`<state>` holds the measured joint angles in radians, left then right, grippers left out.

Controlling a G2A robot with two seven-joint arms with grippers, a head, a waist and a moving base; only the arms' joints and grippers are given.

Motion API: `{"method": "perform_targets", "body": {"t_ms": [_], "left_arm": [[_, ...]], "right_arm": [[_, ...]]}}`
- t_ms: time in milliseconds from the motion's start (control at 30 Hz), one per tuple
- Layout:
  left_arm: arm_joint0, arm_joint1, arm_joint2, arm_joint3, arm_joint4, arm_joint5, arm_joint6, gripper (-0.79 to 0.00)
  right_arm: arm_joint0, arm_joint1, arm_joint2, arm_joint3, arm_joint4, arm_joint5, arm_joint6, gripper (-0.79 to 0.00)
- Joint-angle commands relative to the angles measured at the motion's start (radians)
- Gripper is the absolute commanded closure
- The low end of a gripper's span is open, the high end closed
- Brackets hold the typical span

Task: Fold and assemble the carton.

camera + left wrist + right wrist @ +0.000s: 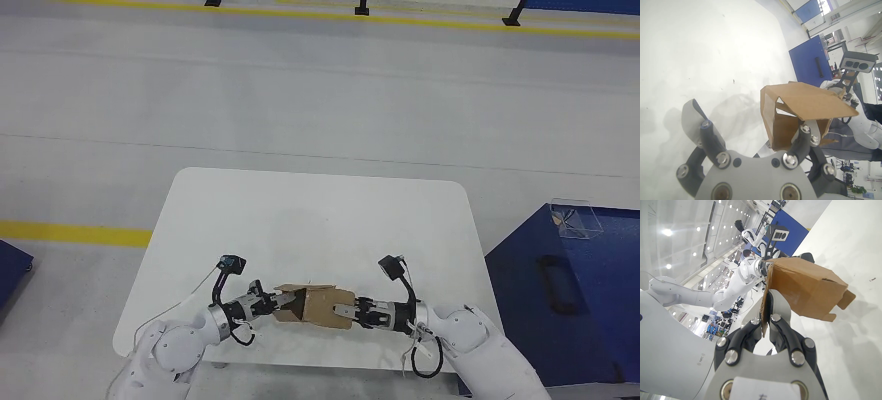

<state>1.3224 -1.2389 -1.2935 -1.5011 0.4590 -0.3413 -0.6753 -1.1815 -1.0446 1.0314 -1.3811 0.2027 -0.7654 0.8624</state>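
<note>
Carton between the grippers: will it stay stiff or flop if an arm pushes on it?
Probably light: the right gripper holds the carton by one wall edge. Likely to flex or skew under a push, since its end is open and flaps hang loose. The ragged edge at the grip suggests it may crease or tear.

A: What colour is the carton (315, 303)?
B: Plain brown cardboard all over.
A: And the rest?
B: A plain white table (300, 210), a pale grey floor (300, 100) crossed by yellow stripes.
A: Anything else coloured?
B: A deep blue cabinet (600, 320) with a black handle.
</note>
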Motion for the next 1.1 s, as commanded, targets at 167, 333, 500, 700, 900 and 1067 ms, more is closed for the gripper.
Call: {"method": "perform_targets", "body": {"t_ms": [167,333,500,700,900,1067], "left_arm": [[-0.029,0.0,0.046,0.017,-0.017,0.041,-0.079,-0.594],[-0.043,0.0,0.067,0.03,-0.019,0.051,-0.07,-0.517],[-0.04,0.005,0.058,0.025,-0.039,0.051,-0.078,-0.634],[-0.008,0.018,0.022,-0.015,-0.039,0.061,-0.092,-0.77],[0.002,0.024,0.028,-0.042,-0.008,0.1,-0.109,-0.754],[-0.013,0.022,0.066,-0.024,0.005,0.115,-0.102,-0.683]], "right_arm": [[0.015,-0.002,-0.018,0.003,-0.011,-0.017,0.031,0.0],[0.022,-0.003,-0.026,0.006,-0.029,-0.02,0.037,0.0],[0.027,-0.002,-0.025,0.011,-0.072,-0.025,0.02,0.0],[0.029,-0.002,-0.032,0.018,-0.128,-0.008,0.005,0.0],[0.03,0.0,-0.032,0.015,-0.134,-0.019,0.006,0.0],[0.022,0.004,-0.023,0.004,-0.134,-0.037,0.004,0.0]]}}
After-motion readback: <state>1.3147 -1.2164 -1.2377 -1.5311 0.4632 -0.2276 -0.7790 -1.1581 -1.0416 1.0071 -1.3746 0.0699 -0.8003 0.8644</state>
